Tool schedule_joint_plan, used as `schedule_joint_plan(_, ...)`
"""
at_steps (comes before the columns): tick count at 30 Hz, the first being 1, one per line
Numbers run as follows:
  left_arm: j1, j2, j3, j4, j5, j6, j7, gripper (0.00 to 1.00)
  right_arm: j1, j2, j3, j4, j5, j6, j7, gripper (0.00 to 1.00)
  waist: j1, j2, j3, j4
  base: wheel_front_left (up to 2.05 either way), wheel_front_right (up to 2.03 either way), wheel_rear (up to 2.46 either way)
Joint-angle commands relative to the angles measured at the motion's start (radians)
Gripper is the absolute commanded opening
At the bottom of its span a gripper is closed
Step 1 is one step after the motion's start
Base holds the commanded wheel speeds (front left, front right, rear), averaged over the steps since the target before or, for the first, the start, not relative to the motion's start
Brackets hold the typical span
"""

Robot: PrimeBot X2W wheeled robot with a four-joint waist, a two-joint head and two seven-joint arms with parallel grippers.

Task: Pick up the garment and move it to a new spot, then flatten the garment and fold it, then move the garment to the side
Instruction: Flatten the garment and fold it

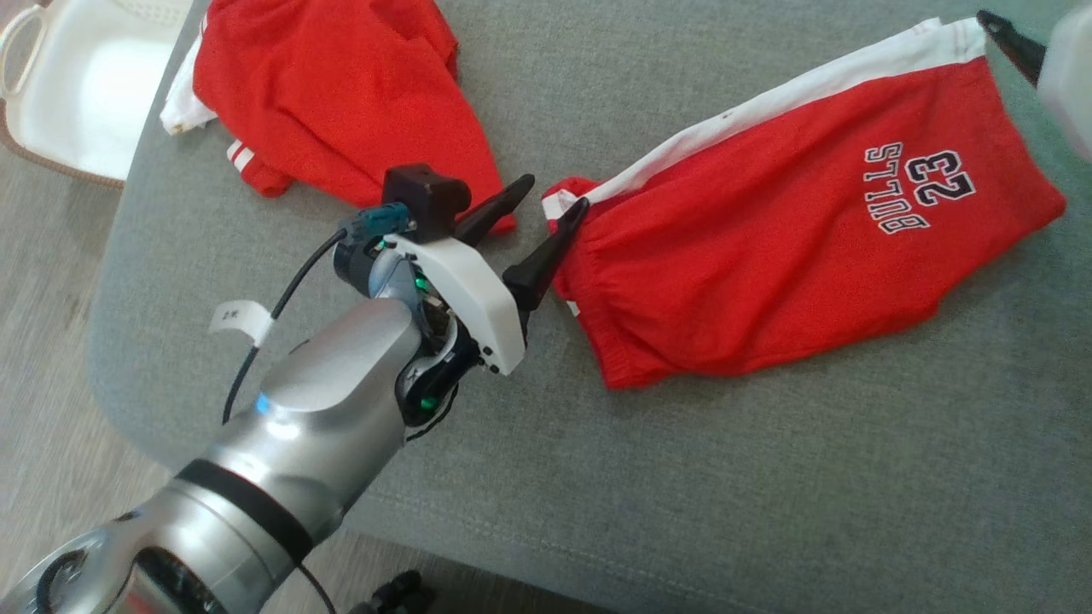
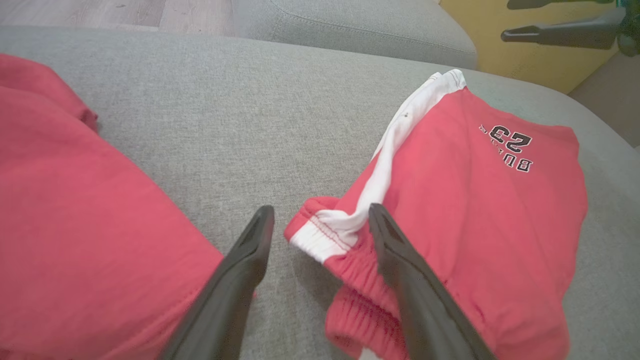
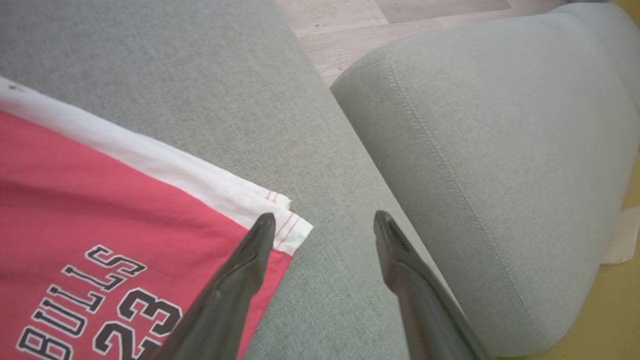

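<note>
shorts, red with a white stripe, lie spread on the grey cushion. left gripper, jaws apart, straddles the waistband corner; right gripper, jaws apart, hovers at the hem corner.

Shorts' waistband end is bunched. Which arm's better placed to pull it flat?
Left, likely. The left gripper has open jaws straddling the bunched waistband of the shorts; the right gripper sits open at the far hem corner.
</note>
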Motion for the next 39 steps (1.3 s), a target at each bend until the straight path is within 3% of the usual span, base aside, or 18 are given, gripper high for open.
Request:
schedule_joint_plan(1,-0.034,0.025,0.04,-0.009,0.01,-0.004,-0.015,1.0,-0.015,-0.001,-0.015,0.015,0.024,-0.001,-0.038,1.0,-0.0001,0.0,-0.018,-0.008,0.0,0.0,0.0)
schedule_joint_plan(6,-0.011,0.039,0.065,0.011,0.008,0.005,-0.018,1.0,0.04,0.059,-0.107,0.128,0.132,-0.001,-0.196,1.0,-0.0001,0.0,-0.078,-0.024,0.0,0.0,0.0)
schedule_joint_plan(7,0.004,0.048,0.081,0.015,0.006,0.015,-0.019,1.0,0.082,0.102,-0.148,0.168,0.157,-0.001,-0.265,1.0,-0.0001,0.0,-0.108,-0.035,0.0,0.0,0.0)
schedule_joint_plan(14,0.086,0.093,0.202,-0.091,0.08,0.105,-0.021,1.0,0.228,0.242,-0.277,0.235,0.209,-0.001,-0.482,1.0,-0.0001,0.0,-0.209,-0.083,0.0,0.0,0.0)
schedule_joint_plan(18,0.148,0.105,0.27,-0.162,0.123,0.148,-0.021,1.0,0.295,0.292,-0.336,0.251,0.219,-0.001,-0.57,1.0,-0.0001,0.0,-0.248,-0.103,0.0,0.0,0.0)
schedule_joint_plan(23,0.277,0.104,0.379,-0.268,0.19,0.207,-0.021,1.0,0.433,0.372,-0.492,0.275,0.245,-0.001,-0.659,1.0,-0.0001,0.0,-0.311,-0.141,0.0,0.0,0.0)
schedule_joint_plan(28,0.409,0.094,0.475,-0.366,0.283,0.237,-0.021,1.0,0.615,0.428,-0.734,0.182,0.094,-0.001,-0.67,1.0,-0.0001,0.0,-0.354,-0.183,0.0,0.0,0.0)
schedule_joint_plan(33,0.535,0.08,0.551,-0.439,0.402,0.244,-0.021,1.0,0.884,0.54,-0.958,0.028,-0.104,-0.001,-0.67,1.0,-0.0001,0.0,-0.391,-0.229,0.0,0.0,0.0)
schedule_joint_plan(39,0.656,0.046,0.621,-0.505,0.529,0.232,-0.021,1.0,1.111,0.681,-1.109,-0.113,-0.255,-0.001,-0.67,1.0,-0.0001,0.0,-0.419,-0.256,0.0,0.0,0.0)
